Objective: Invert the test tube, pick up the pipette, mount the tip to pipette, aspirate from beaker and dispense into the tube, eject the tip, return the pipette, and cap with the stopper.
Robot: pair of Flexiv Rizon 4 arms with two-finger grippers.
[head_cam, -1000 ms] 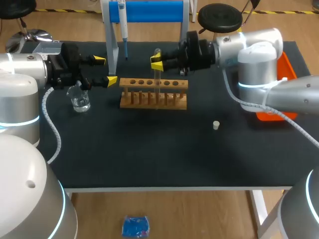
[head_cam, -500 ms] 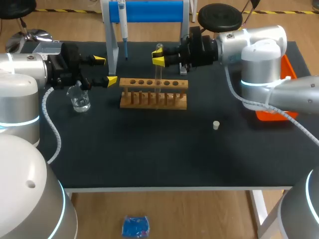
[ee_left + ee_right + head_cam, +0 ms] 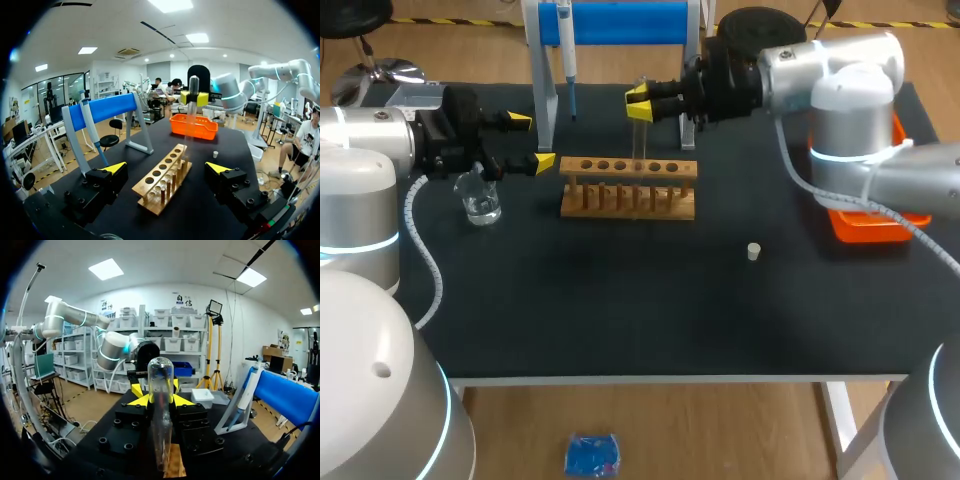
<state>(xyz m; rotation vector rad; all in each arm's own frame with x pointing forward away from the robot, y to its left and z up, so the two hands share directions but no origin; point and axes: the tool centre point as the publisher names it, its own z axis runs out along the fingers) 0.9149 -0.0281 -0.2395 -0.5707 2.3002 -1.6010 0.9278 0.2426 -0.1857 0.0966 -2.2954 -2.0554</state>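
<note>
head looks down from behind; wrists face each other across the rack (image 3: 600, 195)

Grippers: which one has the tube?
The right gripper, above the rack, is shut on the tube. The left gripper is open and empty near the beaker.

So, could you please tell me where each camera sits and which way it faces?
Head view: above and behind, looking down on the table; both arms, right end effector shut on the test tube.
Left wrist view: on the left wrist, facing across the rack; open left end effector shows.
Right wrist view: on the right wrist, facing the left arm; its fingers show.
Shared: the test tube.
</note>
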